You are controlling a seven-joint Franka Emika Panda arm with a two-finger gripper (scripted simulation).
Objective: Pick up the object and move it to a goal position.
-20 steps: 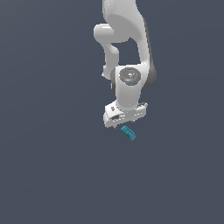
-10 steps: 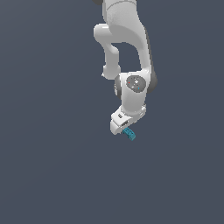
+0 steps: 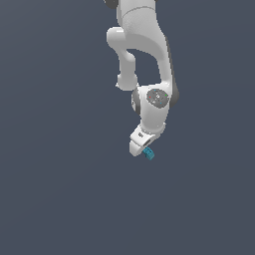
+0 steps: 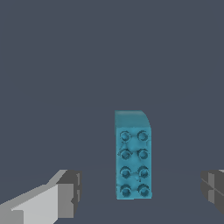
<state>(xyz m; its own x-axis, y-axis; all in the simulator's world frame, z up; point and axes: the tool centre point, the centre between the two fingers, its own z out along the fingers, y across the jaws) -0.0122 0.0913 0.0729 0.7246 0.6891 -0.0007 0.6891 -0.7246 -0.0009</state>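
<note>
The object (image 4: 133, 156) is a small teal-blue oblong block with two rows of studs on top, lying on the dark grey surface. In the wrist view it sits between my two grey fingertips (image 4: 70, 192), closer to neither by much, with clear gaps on both sides. My gripper (image 4: 142, 194) is open and nothing is held. In the exterior view the white arm bends down over the object (image 3: 149, 154), which peeks out just under the gripper (image 3: 142, 148); only the upper-left part of the block is hidden by the hand there.
Only the flat dark grey surface (image 3: 60, 199) spreads around the arm and the block. No other item shows in either view.
The arm has lowered and swung slightly toward the exterior view's right, bringing the hand down over the block. The block has stayed where it lay.
</note>
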